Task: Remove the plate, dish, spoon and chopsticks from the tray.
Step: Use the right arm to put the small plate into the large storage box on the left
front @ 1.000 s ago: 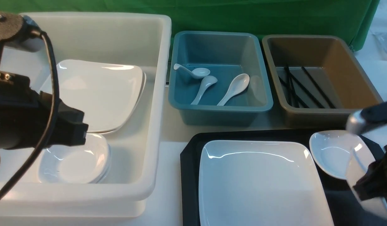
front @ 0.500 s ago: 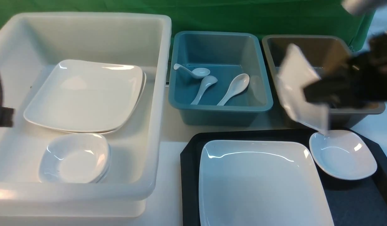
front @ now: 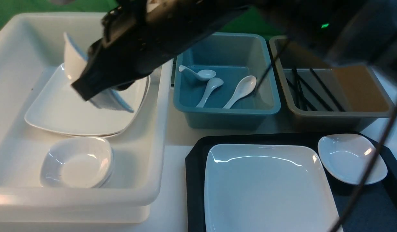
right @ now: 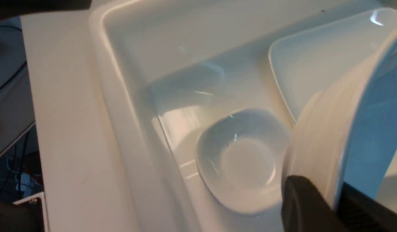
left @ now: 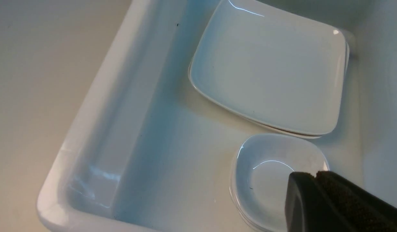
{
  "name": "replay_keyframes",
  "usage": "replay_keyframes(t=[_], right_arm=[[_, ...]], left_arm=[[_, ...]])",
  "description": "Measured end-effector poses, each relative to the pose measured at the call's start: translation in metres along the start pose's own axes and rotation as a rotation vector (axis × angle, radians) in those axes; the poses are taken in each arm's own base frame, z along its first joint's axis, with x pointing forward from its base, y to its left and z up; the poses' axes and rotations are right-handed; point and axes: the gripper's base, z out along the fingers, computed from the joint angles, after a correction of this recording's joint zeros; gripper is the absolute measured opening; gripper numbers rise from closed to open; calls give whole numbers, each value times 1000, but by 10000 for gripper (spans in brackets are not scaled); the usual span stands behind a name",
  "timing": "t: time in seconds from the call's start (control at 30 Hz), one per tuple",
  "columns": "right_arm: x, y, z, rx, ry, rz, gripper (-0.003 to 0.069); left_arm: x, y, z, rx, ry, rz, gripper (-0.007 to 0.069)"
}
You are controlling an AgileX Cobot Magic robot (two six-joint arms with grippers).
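Observation:
My right gripper (front: 100, 88) reaches across over the white tub (front: 163, 129), shut on the rim of a small white dish (front: 72, 56) that hangs tilted on edge. In the right wrist view the dish (right: 346, 112) fills the space between the fingers of the right gripper (right: 338, 190). The large white plate (front: 269, 187) and a second small dish (front: 351, 159) lie on the black tray (front: 193, 180). A white spoon (front: 240, 91) lies in the blue tub, black chopsticks (front: 314, 90) in the brown tub. My left gripper (left: 316, 174) is shut and empty above stacked small bowls (left: 266, 174).
The white tub holds stacked square plates (front: 72, 112) and stacked small bowls (front: 77, 162) below the held dish. The blue tub (front: 227, 111) has two more spoons. The brown tub (front: 340, 116) stands at the back right. My right arm's cable (front: 372, 164) crosses above the tray's right side.
My right arm has swung from the tray's right side up and leftward to over the white tub, carrying the small dish. My left arm has left the front view.

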Motion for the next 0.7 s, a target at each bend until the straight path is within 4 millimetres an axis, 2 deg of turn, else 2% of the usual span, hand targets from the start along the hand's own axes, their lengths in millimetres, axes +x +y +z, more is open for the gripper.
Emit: replay_keyframes(t=[0.03,0.07,0.13,0.17,0.2,0.3,0.4,0.57,0.63,0.7], right_arm=[[-1,1,24,-12,11,-12,65],[1,2,31,-16,21,-12,65],[7,1,66,-16,51,-36,65],[8,1,68,-13,55,-38,65],[15,0,87,-8,82,-49,65],[32,-3,117,-9,135,-51,65],[43,-4,136,-15,168,-47,65],[47,1,147,-24,169,-53,78],[49,4,149,-30,175,-56,118],[51,6,152,-33,184,-55,188]], left_arm=[[0,-1,0,6,4,-3,13],[0,-1,0,7,4,-4,13],[0,-1,0,9,5,3,13],[0,-1,0,9,5,5,13],[1,-1,0,11,5,14,13],[1,-2,0,18,5,19,13],[1,-2,0,24,5,22,13],[1,-2,0,27,3,27,13],[1,-3,0,28,3,27,13],[1,-3,0,29,3,27,13]])
